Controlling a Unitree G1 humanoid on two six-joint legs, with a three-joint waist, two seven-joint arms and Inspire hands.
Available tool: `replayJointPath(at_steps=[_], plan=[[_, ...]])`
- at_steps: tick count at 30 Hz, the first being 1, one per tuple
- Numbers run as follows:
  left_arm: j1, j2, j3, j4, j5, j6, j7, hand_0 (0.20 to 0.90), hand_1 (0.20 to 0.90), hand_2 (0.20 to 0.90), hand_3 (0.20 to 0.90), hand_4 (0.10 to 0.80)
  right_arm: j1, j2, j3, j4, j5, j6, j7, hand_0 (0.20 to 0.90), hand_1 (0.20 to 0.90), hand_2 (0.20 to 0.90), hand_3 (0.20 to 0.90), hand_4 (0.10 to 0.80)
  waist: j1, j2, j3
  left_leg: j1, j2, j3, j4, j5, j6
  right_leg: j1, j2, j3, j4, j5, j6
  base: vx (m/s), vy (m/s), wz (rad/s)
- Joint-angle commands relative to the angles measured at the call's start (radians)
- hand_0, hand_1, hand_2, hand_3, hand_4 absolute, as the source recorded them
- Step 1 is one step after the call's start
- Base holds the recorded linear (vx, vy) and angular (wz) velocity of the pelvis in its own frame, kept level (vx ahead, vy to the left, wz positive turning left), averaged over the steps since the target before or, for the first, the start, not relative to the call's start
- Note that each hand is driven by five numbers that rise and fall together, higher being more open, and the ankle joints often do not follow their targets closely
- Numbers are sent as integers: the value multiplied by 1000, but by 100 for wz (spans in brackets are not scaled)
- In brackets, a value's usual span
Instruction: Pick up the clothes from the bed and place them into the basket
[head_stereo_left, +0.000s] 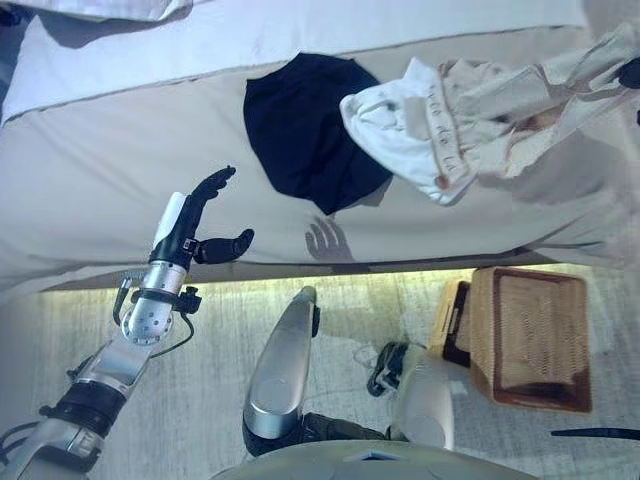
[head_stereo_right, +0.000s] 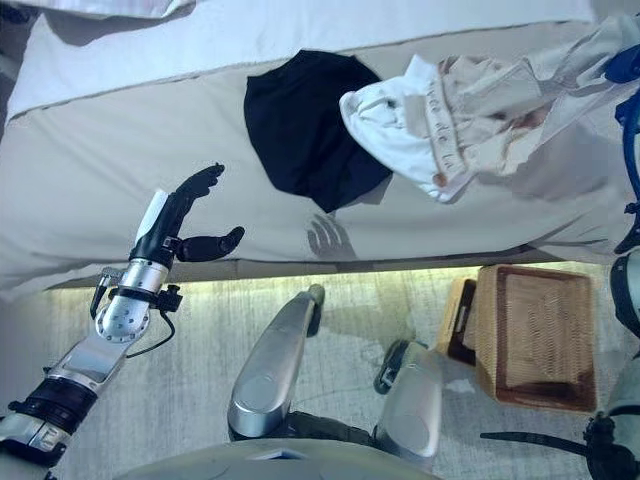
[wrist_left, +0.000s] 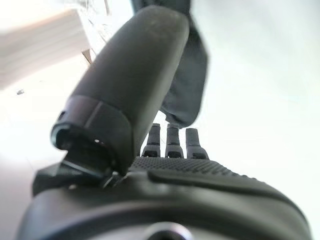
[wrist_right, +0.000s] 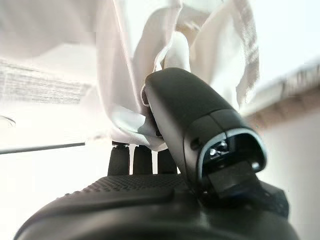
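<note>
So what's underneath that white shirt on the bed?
The white shirt overlaps the edge of a dark garment, with bed sheet around them. Whatever else lies beneath is covered.

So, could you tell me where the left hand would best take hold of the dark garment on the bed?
Probably the near edge of the dark garment, approached from the robot's left. It lies flat, and that side is bare, while the white garment overlaps its far-right edge. The left hand hangs open beside it.

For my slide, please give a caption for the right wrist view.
Right hand pinching a white garment between thumb and fingers, with the cloth hanging past it.
</note>
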Motion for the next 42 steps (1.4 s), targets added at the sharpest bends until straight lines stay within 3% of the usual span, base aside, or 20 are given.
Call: replayJointPath(at_steps=[1, 4, 6, 12, 18, 25, 33, 42], plan=[[32, -19, -2, 49, 46, -18, 18, 900, 900, 900, 900, 800, 36, -134, -12, -75, 19, -85, -40, 300, 300, 300, 200, 100, -54, -34, -240, 103, 47, 71, -9, -60, -2, 64, 100, -32, -181, 137, -82, 125, 38, -9], [40, -18, -5, 94, 53, 3, 4, 900, 900, 900, 900, 800, 55, -167, -17, -114, 7, -83, -42, 300, 300, 300, 200, 100, -74, -42, -272, 170, 49, 83, -105, -46, -7, 115, 108, -14, -269, 165, -64, 107, 35, -26], [44, -20, -6, 135, 45, 11, -9, 900, 900, 900, 900, 800, 104, -200, -41, -175, 2, -67, -43, 300, 300, 300, 200, 100, -112, -46, -314, 237, 45, 103, -232, -21, -14, 150, 113, 13, -373, 214, -33, 87, 48, -22], [48, -28, -10, 169, 48, 21, -12, 900, 900, 900, 900, 800, 188, -254, -119, -239, 4, -66, -73, 300, 300, 300, 200, 100, -161, -47, -368, 328, 41, 134, -438, 56, -30, 188, 126, 49, -532, 306, 21, 11, 20, -21], [40, -35, -15, 221, 39, 10, -25, 900, 900, 900, 900, 800, 231, -311, -168, -318, -9, -40, -120, 300, 300, 300, 200, 100, -206, -50, -402, 377, 47, 159, -548, 86, -33, 198, 137, 96, -614, 352, 46, -11, 18, -24], [20, -65, -35, 282, 65, -24, -22, 900, 900, 900, 900, 800, 251, -385, -203, -373, -46, -7, -148, 300, 300, 300, 200, 100, -252, -61, -427, 407, 45, 185, -607, 96, -33, 196, 149, 143, -682, 396, 63, -4, 4, -15], [6, -92, -39, 356, 83, -39, -23, 900, 900, 900, 900, 800, 265, -483, -238, -423, -22, 24, -128, 300, 300, 300, 200, 100, -315, -67, -441, 423, 48, 216, -607, 86, -24, 178, 181, 205, -661, 388, 60, 12, 18, -20], [-3, -114, -30, 394, 106, -57, -33, 900, 900, 900, 900, 800, 347, -512, -320, -441, 4, 8, -58, 300, 300, 300, 200, 100, -341, -70, -448, 426, 49, 230, -604, 82, -27, 174, 195, 225, -666, 391, 60, -7, -7, -14]])
